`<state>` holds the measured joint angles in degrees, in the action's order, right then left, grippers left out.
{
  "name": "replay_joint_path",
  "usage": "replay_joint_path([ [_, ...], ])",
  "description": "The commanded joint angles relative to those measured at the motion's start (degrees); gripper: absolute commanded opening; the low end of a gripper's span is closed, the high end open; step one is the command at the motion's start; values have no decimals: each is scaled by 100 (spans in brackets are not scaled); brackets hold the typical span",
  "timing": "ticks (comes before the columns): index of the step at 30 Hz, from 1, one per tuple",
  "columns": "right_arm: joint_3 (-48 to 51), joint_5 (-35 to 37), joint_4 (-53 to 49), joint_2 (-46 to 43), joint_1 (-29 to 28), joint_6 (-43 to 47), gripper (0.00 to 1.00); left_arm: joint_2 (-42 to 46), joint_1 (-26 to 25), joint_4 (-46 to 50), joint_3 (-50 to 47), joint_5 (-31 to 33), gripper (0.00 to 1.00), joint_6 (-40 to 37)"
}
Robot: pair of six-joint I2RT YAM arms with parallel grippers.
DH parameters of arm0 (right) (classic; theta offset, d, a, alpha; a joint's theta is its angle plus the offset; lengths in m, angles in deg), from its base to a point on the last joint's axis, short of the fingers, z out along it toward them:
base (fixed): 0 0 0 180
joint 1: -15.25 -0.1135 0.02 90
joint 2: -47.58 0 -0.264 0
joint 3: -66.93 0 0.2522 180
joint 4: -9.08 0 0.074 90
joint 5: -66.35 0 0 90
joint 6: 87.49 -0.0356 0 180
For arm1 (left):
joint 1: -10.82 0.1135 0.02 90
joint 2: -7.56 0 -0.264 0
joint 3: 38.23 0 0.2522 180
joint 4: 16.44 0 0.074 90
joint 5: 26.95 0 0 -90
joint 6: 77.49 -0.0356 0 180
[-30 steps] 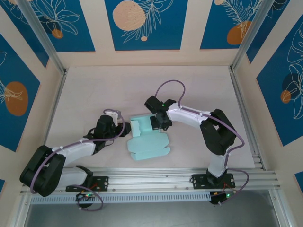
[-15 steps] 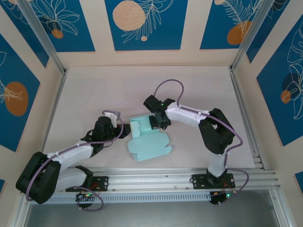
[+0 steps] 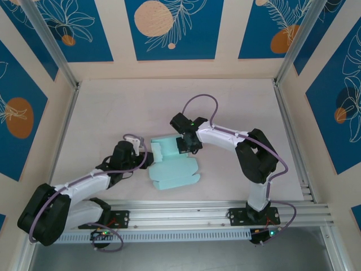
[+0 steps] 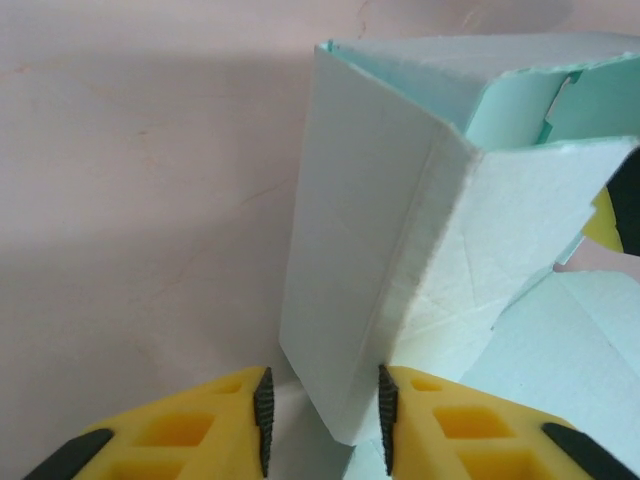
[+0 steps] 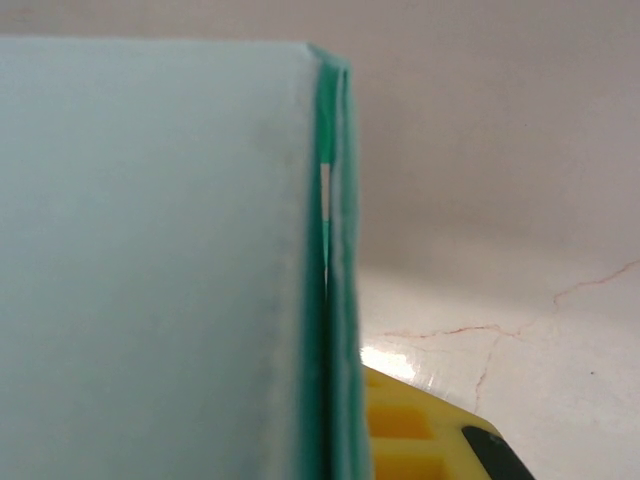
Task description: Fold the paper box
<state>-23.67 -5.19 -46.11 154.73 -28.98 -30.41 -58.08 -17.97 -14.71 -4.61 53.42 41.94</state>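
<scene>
While your right gripper (image 3: 186, 145) is clamped shut on the raised right side wall of the paper box (image 3: 175, 175), with the thin card edge running right beside its yellow finger (image 5: 410, 432), your left gripper (image 4: 323, 420) holds its jaws part-way apart astride the lower corner of a folded-up side flap. They do not pinch it. The half-formed box lies on the table (image 3: 113, 113) between both arms.
</scene>
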Motion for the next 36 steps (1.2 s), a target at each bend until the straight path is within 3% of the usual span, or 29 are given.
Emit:
replay_joint_path([
  [1,-61,-229,-49,194,-42,-5,0,-171,-70,-171,33,-258,42,-78],
  [5,-66,-261,-27,201,-59,14,0,-366,-72,-354,140,-165,51,-93],
  [12,-90,-251,-58,191,-121,23,0,-849,-80,-188,554,409,48,-174],
  [19,-111,-273,-110,191,-191,3,0,-1401,-141,226,942,1378,38,-71],
  [26,-88,-328,-87,205,-211,-73,0,-1967,-511,703,1429,2368,22,-462],
  [28,-89,-342,-72,226,-213,-82,0,-2102,-591,811,1532,2573,17,-516],
  [32,-138,-344,-76,314,-185,-68,0,-2194,-631,1059,1660,2725,16,-611],
  [36,-179,-400,-51,394,-143,-56,0,-2128,-630,1291,1679,2973,5,-659],
])
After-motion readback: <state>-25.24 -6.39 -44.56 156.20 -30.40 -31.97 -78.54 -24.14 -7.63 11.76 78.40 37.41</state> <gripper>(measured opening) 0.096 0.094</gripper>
